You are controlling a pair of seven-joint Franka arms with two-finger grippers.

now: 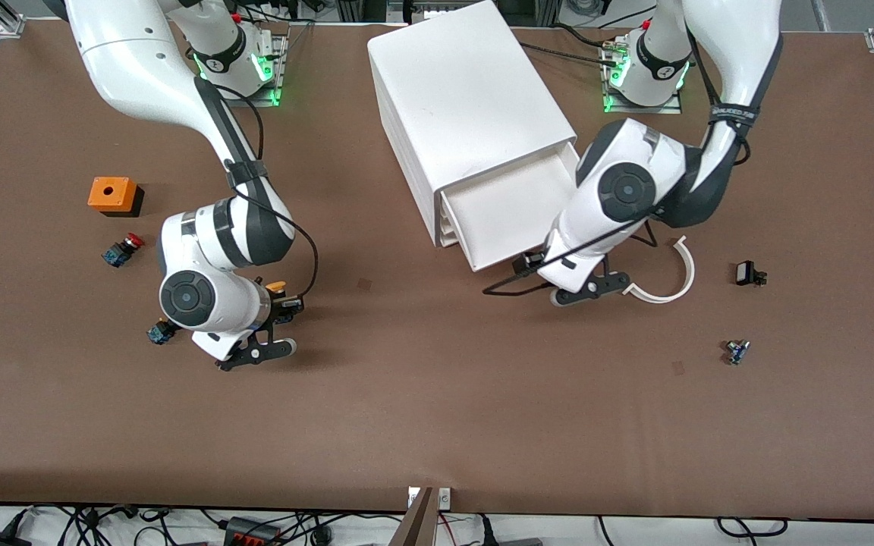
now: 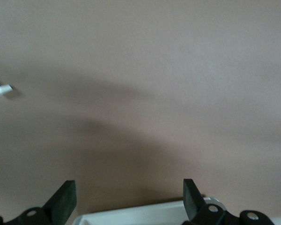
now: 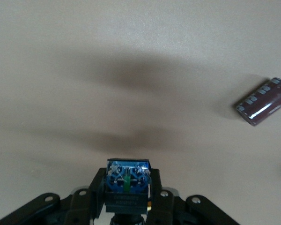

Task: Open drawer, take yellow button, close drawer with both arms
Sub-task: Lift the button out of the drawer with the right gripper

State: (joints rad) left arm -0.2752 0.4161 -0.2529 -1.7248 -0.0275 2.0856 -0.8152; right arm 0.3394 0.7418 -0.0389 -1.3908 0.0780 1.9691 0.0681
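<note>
In the front view the cabinet (image 1: 467,106) stood on the worktop (image 1: 437,425) between the two arm bases, its top drawer (image 1: 517,208) pulled out toward the camera. The left pincer (image 1: 592,288) hung high over the worktop just beside the drawer's front corner, with a white curved strip (image 1: 672,284) lying beside it. The right pincer (image 1: 262,350) was well apart from the cabinet, toward the right arm's end, with the button (image 1: 276,287) showing its yellow cap at the wrist. An orange box (image 1: 113,195) and a red-capped button (image 1: 123,249) lay farther toward that end. In the left wrist view the left pincer's fingers (image 2: 63,200) were spread wide, the drawer's white rim between them. In the right wrist view the right pincer (image 3: 126,199) pinched the button's blue body over bare worktop.
</note>
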